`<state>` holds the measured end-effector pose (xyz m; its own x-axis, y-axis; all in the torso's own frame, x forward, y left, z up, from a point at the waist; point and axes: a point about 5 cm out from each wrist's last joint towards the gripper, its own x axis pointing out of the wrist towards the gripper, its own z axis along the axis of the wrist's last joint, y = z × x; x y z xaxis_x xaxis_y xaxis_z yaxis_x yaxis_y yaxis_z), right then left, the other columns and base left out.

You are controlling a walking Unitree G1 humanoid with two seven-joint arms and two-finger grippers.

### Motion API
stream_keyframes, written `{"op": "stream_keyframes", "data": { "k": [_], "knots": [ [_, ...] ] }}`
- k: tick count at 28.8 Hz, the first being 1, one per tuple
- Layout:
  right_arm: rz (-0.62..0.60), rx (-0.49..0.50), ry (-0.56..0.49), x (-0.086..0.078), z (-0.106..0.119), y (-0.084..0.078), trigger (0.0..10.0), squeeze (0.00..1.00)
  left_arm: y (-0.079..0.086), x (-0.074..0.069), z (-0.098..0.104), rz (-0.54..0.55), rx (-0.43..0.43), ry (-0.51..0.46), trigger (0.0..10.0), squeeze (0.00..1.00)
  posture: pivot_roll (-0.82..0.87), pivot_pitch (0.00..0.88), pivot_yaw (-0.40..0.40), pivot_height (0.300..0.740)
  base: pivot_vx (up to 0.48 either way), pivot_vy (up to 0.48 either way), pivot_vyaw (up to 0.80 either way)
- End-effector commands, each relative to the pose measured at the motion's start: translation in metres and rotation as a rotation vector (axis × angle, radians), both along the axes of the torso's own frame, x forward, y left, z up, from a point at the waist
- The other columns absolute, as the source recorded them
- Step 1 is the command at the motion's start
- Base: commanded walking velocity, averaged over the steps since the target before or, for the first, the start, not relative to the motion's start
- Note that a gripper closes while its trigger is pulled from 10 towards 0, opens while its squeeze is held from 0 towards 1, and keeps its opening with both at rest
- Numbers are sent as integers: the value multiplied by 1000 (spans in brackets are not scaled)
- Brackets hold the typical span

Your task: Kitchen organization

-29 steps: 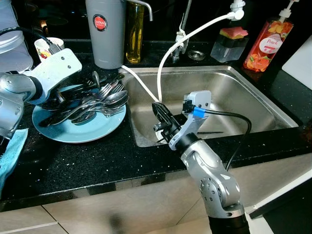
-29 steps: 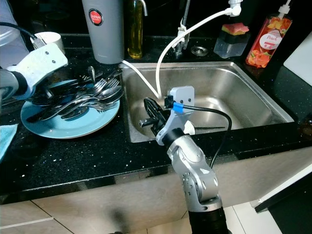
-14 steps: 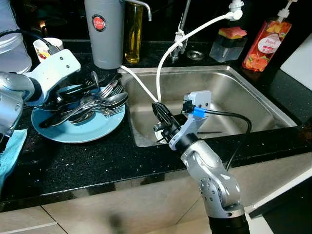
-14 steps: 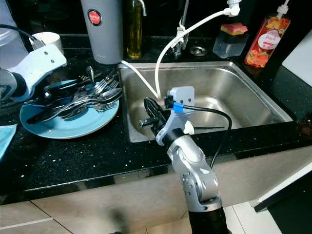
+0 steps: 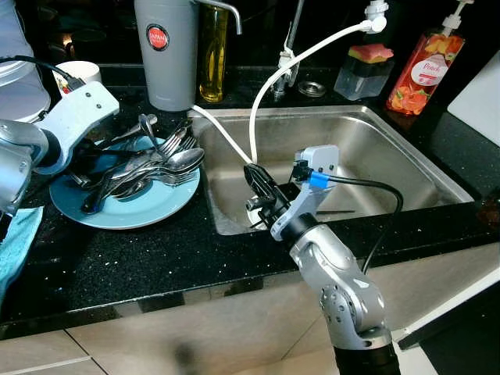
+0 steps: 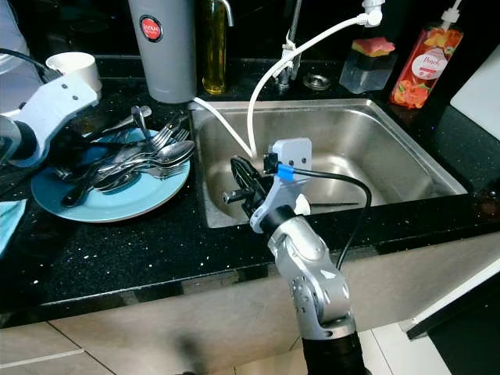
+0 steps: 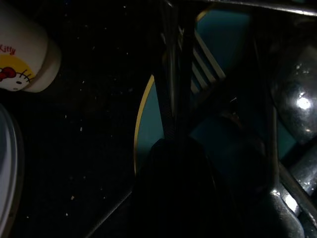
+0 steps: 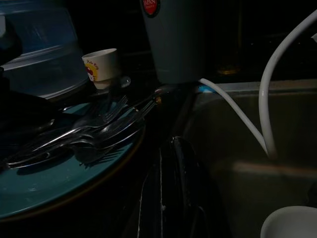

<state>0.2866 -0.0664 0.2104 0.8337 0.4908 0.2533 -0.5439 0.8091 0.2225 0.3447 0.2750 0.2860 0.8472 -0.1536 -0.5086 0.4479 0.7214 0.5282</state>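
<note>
On the black speckled stone counter [image 5: 156,258], left of the stainless steel sink [image 5: 367,156], the head views show a round light-blue plate [image 5: 148,211] heaped with shiny metal spoons and forks [image 5: 160,166]. The left gripper [image 5: 87,156] is in the far-left part of that heap, one piece standing up by it; whether its fingers are apart or pinched on a handle I cannot tell. Behind the plate stand a tall grey tumbler [image 5: 167,51] with a red round label and a small white cartoon-printed cup [image 5: 74,73]. The right gripper [image 5: 258,187] hangs over the sink's front edge beside a white hose [image 5: 262,101], its black fingers looking closed together with nothing in them. An orange soap pump bottle [image 5: 426,74] stands at the back right.

In the left wrist view, dark fingers [image 7: 173,114] lie over the plate's rim with fork tines [image 7: 205,62] just beyond; it is too dim to read the grip.

In the right wrist view, the two black fingers [image 8: 171,198] run side by side, touching, aimed past the plate and cutlery toward the tumbler.

The cutlery is stiff, light piece by piece, but smooth and tangled, so it will likely slip or drag neighbours along. I would take one piece by the middle of its handle, where it lifts clear of the pile.
</note>
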Motion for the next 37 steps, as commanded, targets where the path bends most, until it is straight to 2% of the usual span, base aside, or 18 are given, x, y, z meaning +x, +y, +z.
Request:
{"op": "stream_keyframes", "data": {
  "k": [1, 2, 8, 12, 18, 23, 25, 26, 28, 30, 31, 32, 35, 37],
  "knots": [
    [-9, -6, 9, 1, -3, -2, 10000, 0, -10, 4, 14, -23, -65, -68, 7608, 0, 298, 7, -52, 740, 0, 0, 0],
    [-9, -6, 9, 1, -3, -2, 10000, 0, -13, 5, 19, -22, -106, -88, 10000, 0, 298, 7, -52, 740, 0, 0, 0],
    [-6, -7, 8, 1, -3, -2, 10000, 0, -20, 8, 50, -21, -214, -219, 10000, 0, 296, 11, -52, 740, 0, 0, 0],
    [-7, -7, 10, 1, -3, -2, 10000, 0, -22, 7, 60, -25, -233, -243, 10000, 0, 297, 15, -54, 740, 0, 0, 0],
    [-8, -7, 13, 1, -3, -2, 10000, 0, -21, 6, 66, -19, -228, -262, 10000, 0, 295, 21, -54, 740, 0, 0, 0],
    [-8, -6, 14, 1, -3, -2, 10000, 0, -20, 2, 57, -55, -144, -230, 10000, 0, 298, 21, -54, 740, 0, 0, 0],
    [-8, -7, 14, 1, -3, -2, 10000, 0, -24, 3, 61, -56, -216, -252, 10000, 0, 297, 22, -58, 740, 0, 0, 0],
    [-8, -7, 14, 1, -3, -2, 10000, 0, -24, 3, 61, -56, -216, -252, 10000, 0, 297, 22, -58, 740, 0, 0, 0],
    [-7, -7, 13, 1, -3, -2, 10000, 0, -29, 3, 72, -67, -323, -294, 10000, 0, 295, 22, -58, 740, 0, 0, 0],
    [-7, -6, 13, 1, -3, -2, 10000, 0, -36, 1, 91, -117, -470, -340, 10000, 0, 295, 22, -57, 740, 0, 0, 0],
    [-7, -6, 13, 1, -3, -2, 10000, 0, -36, 1, 91, -117, -470, -340, 10000, 0, 295, 22, -57, 740, 0, 0, 0],
    [-8, -6, 13, 1, -3, -2, 10000, 0, -39, 0, 96, -136, -518, -340, 10000, 0, 298, 23, -58, 740, 0, 0, 0],
    [-9, -6, 14, 2, -3, -2, 10000, 0, -67, 0, 96, -275, -615, -280, 10000, 0, 299, 23, -59, 740, 0, 0, 0],
    [-10, -4, 12, 2, -3, -2, 10000, 0, -89, 6, 91, -316, -650, -243, 10000, 0, 300, 22, -58, 740, 0, 0, 0]
  ]
}}
